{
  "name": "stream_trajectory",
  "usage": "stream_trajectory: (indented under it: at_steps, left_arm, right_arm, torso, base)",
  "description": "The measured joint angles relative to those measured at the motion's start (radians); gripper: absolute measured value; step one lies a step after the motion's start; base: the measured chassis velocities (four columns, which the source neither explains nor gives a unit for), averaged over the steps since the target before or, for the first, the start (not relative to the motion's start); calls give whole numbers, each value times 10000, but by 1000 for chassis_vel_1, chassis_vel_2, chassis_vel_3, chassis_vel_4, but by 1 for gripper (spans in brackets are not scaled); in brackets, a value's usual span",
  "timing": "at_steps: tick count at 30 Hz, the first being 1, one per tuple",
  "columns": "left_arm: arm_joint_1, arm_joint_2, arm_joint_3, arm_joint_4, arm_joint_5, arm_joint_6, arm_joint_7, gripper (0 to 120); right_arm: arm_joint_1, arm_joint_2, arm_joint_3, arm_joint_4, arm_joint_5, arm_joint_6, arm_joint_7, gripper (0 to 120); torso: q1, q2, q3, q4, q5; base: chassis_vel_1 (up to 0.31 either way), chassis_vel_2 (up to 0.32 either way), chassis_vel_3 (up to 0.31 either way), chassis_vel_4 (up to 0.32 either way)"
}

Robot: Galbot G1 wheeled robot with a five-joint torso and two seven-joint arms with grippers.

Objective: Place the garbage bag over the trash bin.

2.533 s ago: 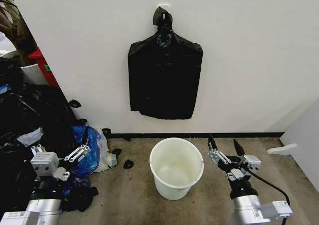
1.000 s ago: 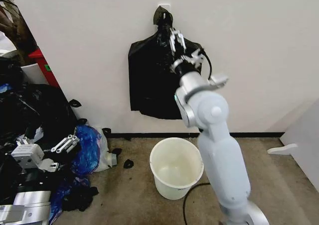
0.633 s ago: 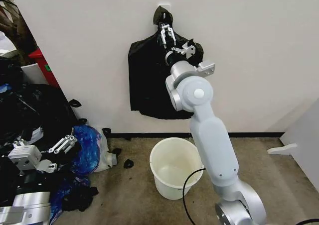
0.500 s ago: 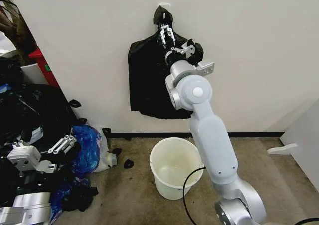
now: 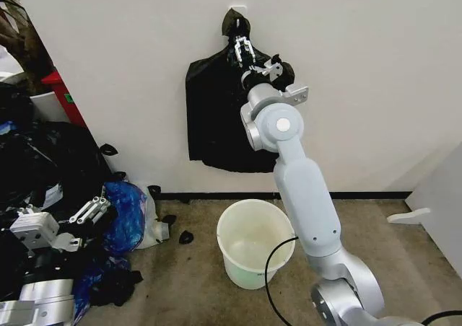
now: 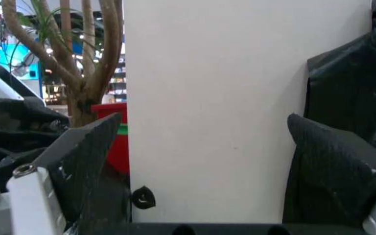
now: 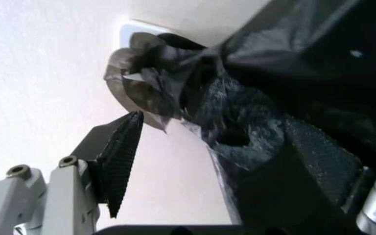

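The black garbage bag [image 5: 234, 120] hangs flat on the white wall from a hook, its top gathered into a neck [image 7: 234, 132]. My right arm is stretched up to it. The right gripper [image 5: 242, 50] is open, with one finger on each side of that neck just below the hook; its fingers [image 7: 119, 159] stand apart from the plastic. The trash bin [image 5: 245, 272], a round white bucket, stands on the floor below the bag, open and unlined. My left gripper [image 5: 92, 208] waits low at the left, open, its fingers [image 6: 86, 156] holding nothing.
A large heap of black bags [image 5: 43, 160] and a blue bag [image 5: 124, 210] fill the floor at the left. A red box [image 5: 61, 95] stands behind them. Black scraps [image 5: 185, 237] lie near the bucket. The right arm's cable [image 5: 271, 283] loops beside the bucket.
My right arm has swung up from beside the bucket to the top of the hanging bag, and in the last second edged left and up onto its neck. The left gripper rose slightly.
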Motion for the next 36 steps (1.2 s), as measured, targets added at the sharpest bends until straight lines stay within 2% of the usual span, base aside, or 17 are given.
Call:
stream_trajectory:
  at_steps: [5,7,8,15,17,23,25,27,36]
  left_arm:
    - [-13,-26,17,0,29,0,7,100]
    - [-8,-37,16,0,35,-1,8,100]
    - [-8,-37,16,0,35,-1,8,100]
    - [16,-75,17,0,201,-54,4,100]
    - [24,-79,23,0,232,-70,4,100]
    - [23,-86,33,0,258,-89,-2,100]
    - [22,-86,33,0,257,-89,-2,100]
    - [8,-86,38,1,258,-94,-5,100]
    - [-45,-71,39,5,259,-103,-7,100]
  right_arm:
    - [116,-4,7,-171,-12,0,-95,76]
    - [119,-6,-31,-175,-15,0,-104,67]
    - [119,-6,-31,-175,-15,0,-104,67]
    - [-26,-11,-209,-207,-243,57,-172,41]
    - [-42,-12,-233,-209,-287,68,-229,38]
    - [-62,-14,-243,-200,-311,109,-425,12]
    - [-63,-14,-243,-198,-308,110,-432,12]
    - [-67,-15,-238,-188,-272,119,-461,0]
    - [-797,-16,-475,422,-198,99,-433,0]
  torso:
    - [0,0,0,0,0]
    - [0,0,0,0,0]
    - [0,0,0,0,0]
    - [0,0,0,0,0]
    - [0,0,0,0,0]
    - [0,0,0,0,0]
    - [0,0,0,0,0]
    - [0,1,0,0,-1]
    - [0,1,0,1,-1]
  base:
    - [0,0,0,0]
    - [0,0,0,0]
    - [0,0,0,0]
    - [0,0,0,0]
    - [0,0,0,0]
    - [0,0,0,0]
    - [0,0,0,0]
    - [0,0,0,0]
    - [0,0,0,0]
